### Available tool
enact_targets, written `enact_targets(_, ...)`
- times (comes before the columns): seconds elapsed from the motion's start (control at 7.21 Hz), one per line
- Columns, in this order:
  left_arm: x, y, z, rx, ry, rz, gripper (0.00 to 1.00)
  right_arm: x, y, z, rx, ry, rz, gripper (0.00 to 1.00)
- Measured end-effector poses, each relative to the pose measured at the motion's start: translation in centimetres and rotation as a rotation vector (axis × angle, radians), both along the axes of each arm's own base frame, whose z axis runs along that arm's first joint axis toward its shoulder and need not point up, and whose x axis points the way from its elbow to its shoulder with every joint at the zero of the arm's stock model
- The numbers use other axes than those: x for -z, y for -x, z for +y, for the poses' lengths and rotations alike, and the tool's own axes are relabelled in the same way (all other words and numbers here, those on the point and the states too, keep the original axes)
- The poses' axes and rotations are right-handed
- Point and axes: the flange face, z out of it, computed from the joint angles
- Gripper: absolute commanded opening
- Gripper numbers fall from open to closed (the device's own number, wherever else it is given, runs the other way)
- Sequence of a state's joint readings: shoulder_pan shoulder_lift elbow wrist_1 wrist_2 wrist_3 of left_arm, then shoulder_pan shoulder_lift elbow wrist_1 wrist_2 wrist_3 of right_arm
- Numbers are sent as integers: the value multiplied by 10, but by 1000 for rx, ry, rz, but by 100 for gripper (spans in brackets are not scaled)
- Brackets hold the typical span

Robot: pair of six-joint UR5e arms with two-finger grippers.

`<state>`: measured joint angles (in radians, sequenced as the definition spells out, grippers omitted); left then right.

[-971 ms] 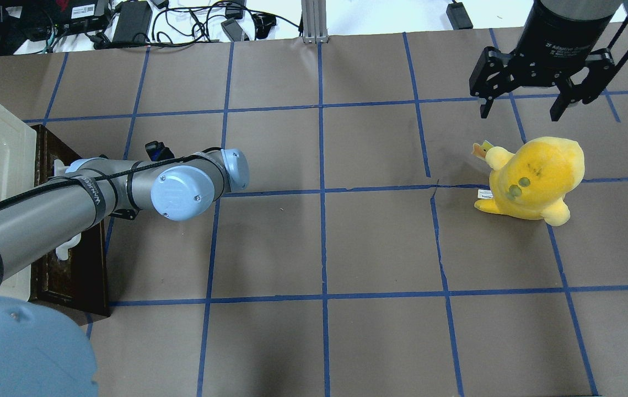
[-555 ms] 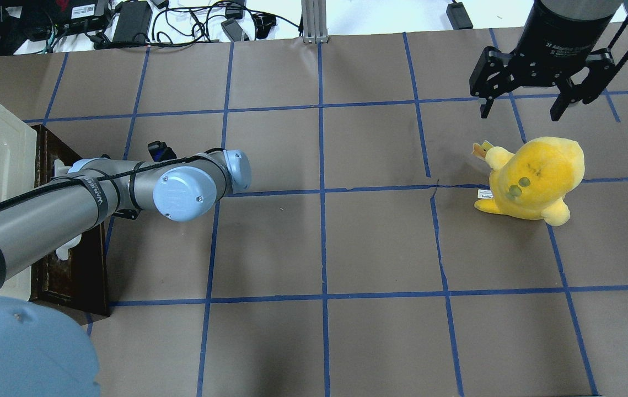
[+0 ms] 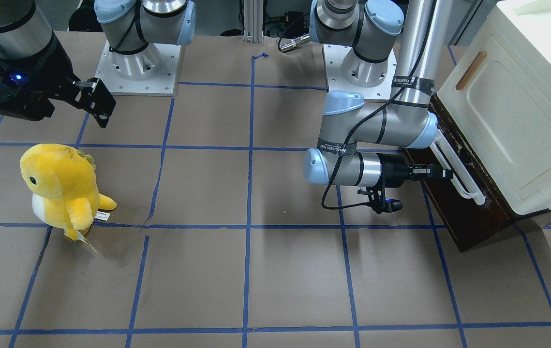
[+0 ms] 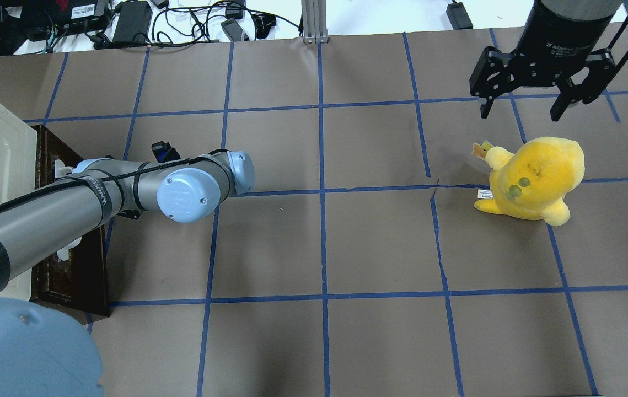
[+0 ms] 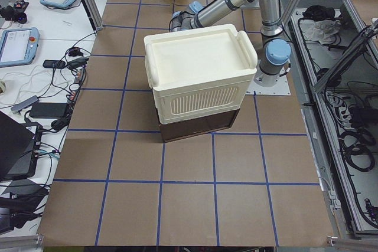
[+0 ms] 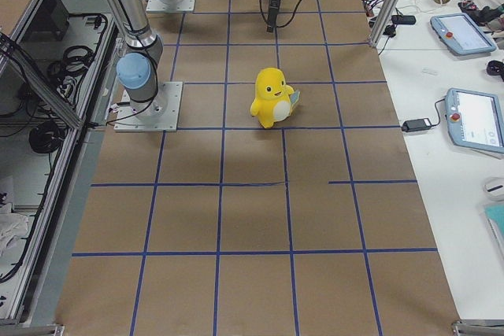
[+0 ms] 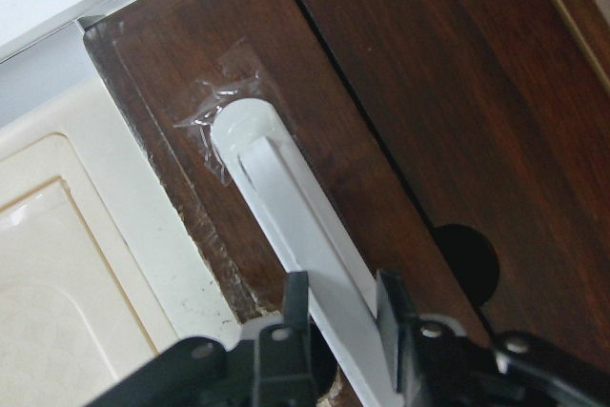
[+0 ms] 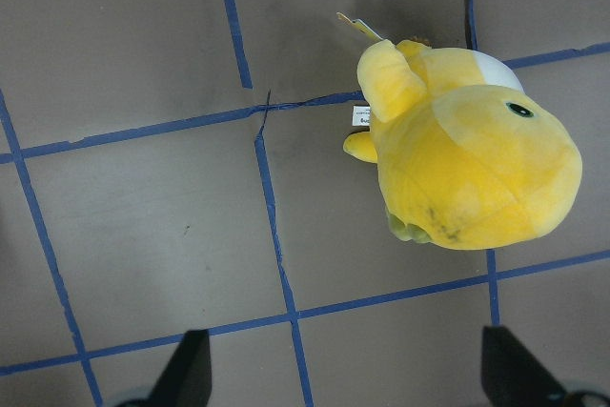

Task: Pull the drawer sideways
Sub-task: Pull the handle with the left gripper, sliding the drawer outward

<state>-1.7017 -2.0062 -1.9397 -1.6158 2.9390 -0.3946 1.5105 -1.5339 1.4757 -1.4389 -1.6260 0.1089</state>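
- Down at the right edge of the front-facing view, the dark brown wooden drawer (image 3: 471, 227) sits at the foot of a cream cabinet (image 3: 522, 121). Its front face is turned toward the middle of the table and stands out past the cream panel above it.
- Along that front runs a long white bar handle (image 3: 464, 181). In the left wrist view one of its rounded white mounts shows near the centre of the frame, with clear tape around it.
- The left gripper (image 3: 442, 172) reaches in level from the left of the drawer. Its fingers (image 7: 297, 304) are closed on the bar, one on each side and pressed against it, at the lower middle of the wrist frame.
- From overhead, the drawer is a dark strip at the left edge of the frame, partly hidden under the grey left arm (image 4: 43, 215).
- The right gripper (image 4: 519, 114) hangs at the upper right of the overhead frame with its jaws spread wide and nothing between them. Its fingertips (image 8: 186, 369) show near the bottom corners of the right wrist view.
- Just below it in the overhead frame, and apart from it, a yellow plush toy (image 4: 534, 176) stands upright on the brown paper-covered table (image 4: 319, 248), which is marked with blue tape lines.
- A small grip slot is cut slantwise in the cream panel at the upper right of the front-facing view.
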Motion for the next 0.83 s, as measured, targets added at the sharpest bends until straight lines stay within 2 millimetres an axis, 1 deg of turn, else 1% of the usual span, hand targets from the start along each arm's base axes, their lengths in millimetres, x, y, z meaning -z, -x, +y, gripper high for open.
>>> enact_targets(0.14, 0, 1, 0, 2, 2, -1, 58, 0, 0, 0, 0, 0, 0, 100)
enact_targets(0.55, -3, -3, -3, -9, 10, 4, 73, 0, 0, 0, 0, 0, 0, 100)
enact_targets(0.83, -4, -10, -6, -28, 10, 7, 71, 0, 0, 0, -1, 0, 0, 100)
